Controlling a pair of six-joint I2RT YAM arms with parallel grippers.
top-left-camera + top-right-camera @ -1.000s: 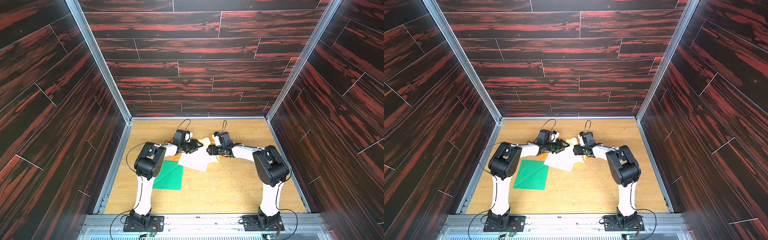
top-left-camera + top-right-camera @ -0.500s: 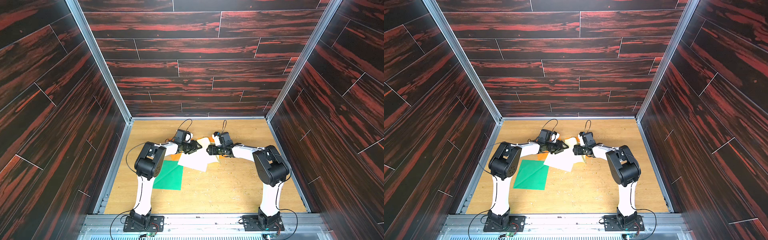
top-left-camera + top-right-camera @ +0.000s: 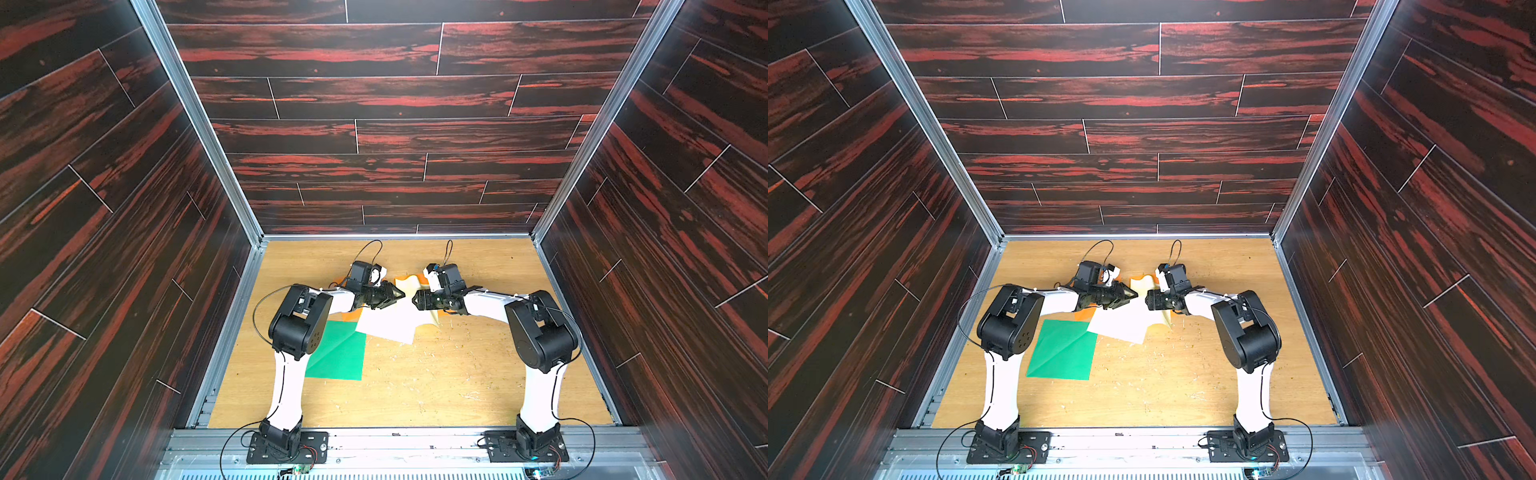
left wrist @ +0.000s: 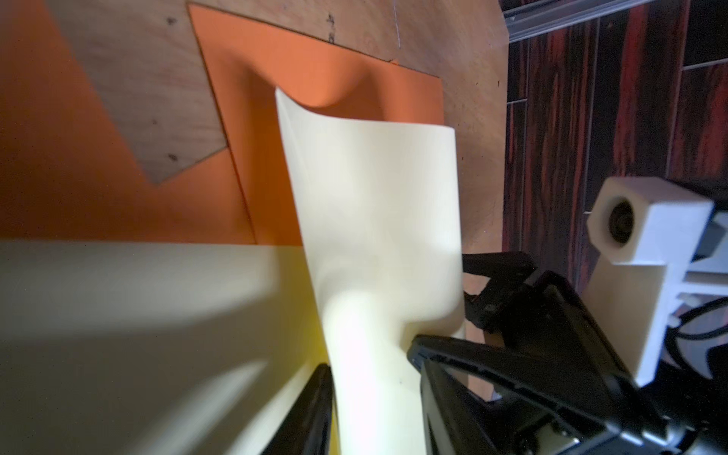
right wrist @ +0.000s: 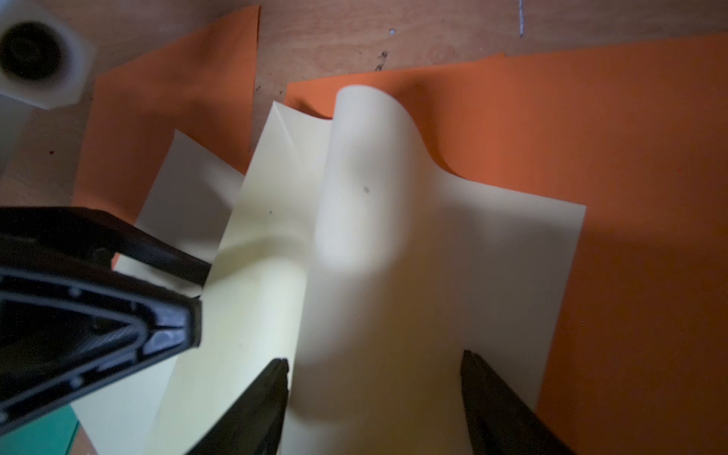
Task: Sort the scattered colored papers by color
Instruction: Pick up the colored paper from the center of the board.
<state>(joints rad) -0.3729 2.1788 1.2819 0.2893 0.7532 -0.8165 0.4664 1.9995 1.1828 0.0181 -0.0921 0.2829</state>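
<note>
The colored papers lie heaped at mid-table. A green sheet (image 3: 338,353) (image 3: 1063,351) lies flat to the front left, with a white sheet (image 3: 388,322) (image 3: 1121,322) beside it. Orange sheets (image 4: 335,78) (image 5: 591,138) lie underneath. A cream sheet (image 4: 374,197) (image 5: 366,157) curls up off the pile between the two grippers. My left gripper (image 3: 401,294) (image 4: 370,409) has its jaws narrowed on either side of that raised curl, with a gap still showing. My right gripper (image 3: 415,300) (image 5: 378,378) faces it tip to tip, open wide over the cream sheet.
Dark wood-look walls with metal rails (image 3: 249,266) close in the wooden table (image 3: 457,374) on three sides. The two grippers nearly touch over the pile. The other arm's white wrist-camera housing (image 4: 650,220) (image 5: 35,51) sits close in each wrist view.
The left gripper's jaws have narrowed around the raised cream sheet. The right arm and its open jaws have not moved.
</note>
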